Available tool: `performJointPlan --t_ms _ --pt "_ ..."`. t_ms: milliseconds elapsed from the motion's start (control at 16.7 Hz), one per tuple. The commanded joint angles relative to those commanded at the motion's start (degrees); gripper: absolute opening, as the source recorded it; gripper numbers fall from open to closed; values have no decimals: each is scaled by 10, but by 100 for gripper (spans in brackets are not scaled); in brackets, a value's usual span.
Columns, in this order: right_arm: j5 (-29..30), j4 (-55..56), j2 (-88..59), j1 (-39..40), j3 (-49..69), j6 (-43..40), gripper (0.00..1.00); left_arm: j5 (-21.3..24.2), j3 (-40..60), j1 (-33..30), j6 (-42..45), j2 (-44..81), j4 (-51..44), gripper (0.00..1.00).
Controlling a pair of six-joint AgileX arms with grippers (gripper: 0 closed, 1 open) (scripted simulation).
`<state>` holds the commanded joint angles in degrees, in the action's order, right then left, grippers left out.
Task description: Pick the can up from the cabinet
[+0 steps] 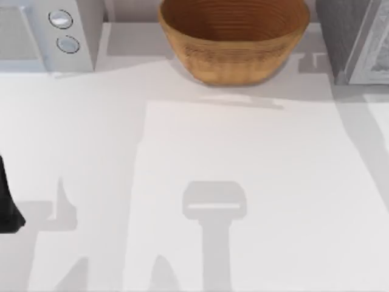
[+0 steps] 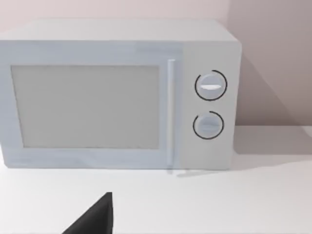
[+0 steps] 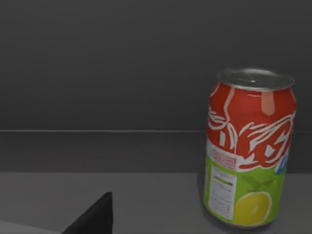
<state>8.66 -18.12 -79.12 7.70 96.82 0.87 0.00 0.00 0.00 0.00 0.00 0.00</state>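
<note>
Right claw [image 3: 92,217] faces the upright can [image 3: 249,146] on a grey shelf; claw state cannot be told. Left claw [image 2: 92,217] faces the microwave [image 2: 117,92] on the desk [image 1: 243,182]

Matte black left arm [image 1: 8,204] at table's left edge, below microwave [image 1: 45,33]: smooth, tapering casing, no visible markings, cables or screws. Black wedge-shaped fingertip [image 2: 95,219] below microwave door. Same black wedge fingertip [image 3: 95,218] on right wrist, plain, unmarked.

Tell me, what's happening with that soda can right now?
Can upright on a dark shelf, untouched, right arm facing it. Left arm at the table's left edge, facing the microwave. Nothing blocks the can.
</note>
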Motion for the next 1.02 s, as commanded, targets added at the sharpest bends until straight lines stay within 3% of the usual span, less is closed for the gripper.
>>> performJointPlan --t_ms 420,1020 --pt "-14 35 -17 -15 -8 -1 100 0 0 0 0 0 0 100" --pt "-27 43 -144 -30 110 -1 100 0 0 0 0 0 0 100"
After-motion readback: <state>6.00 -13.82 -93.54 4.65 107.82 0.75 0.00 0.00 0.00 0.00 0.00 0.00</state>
